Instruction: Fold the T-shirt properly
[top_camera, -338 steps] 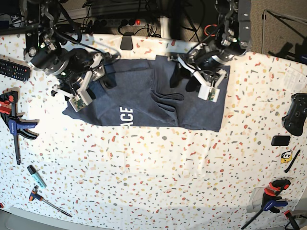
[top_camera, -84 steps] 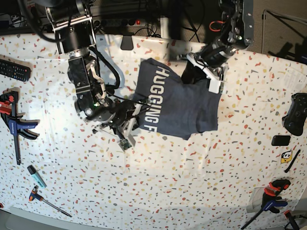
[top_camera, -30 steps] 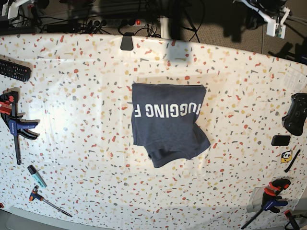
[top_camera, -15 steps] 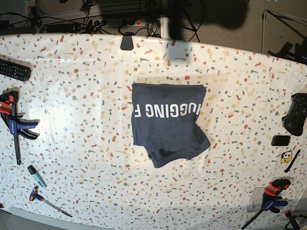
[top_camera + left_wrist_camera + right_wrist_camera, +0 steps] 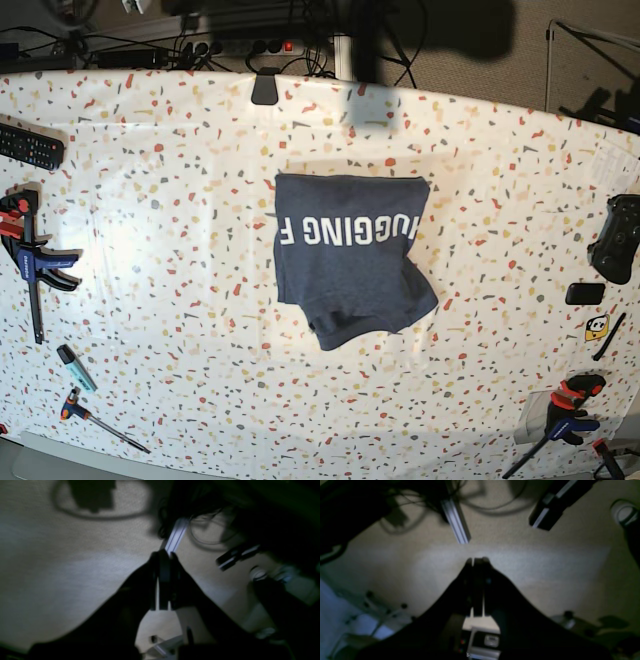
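The navy T-shirt (image 5: 350,255) lies folded into a rough rectangle at the middle of the speckled table (image 5: 180,300), white letters facing up near its far edge. A crumpled flap sticks out at its near right corner. Both arms are off the table and almost out of the base view. My left gripper (image 5: 162,555) is shut and empty, seen only in the left wrist view over beige carpet. My right gripper (image 5: 477,561) is shut and empty, also over carpet. The T-shirt does not show in either wrist view.
A remote (image 5: 30,147) and clamps (image 5: 30,262) lie at the table's left edge. A marker (image 5: 75,367) and a tool (image 5: 95,420) lie at the near left. A game controller (image 5: 618,238), a black block (image 5: 585,293) and another clamp (image 5: 560,420) lie at the right.
The arms have drawn back from the table and almost left the base view. The T-shirt has lain still over the last second.
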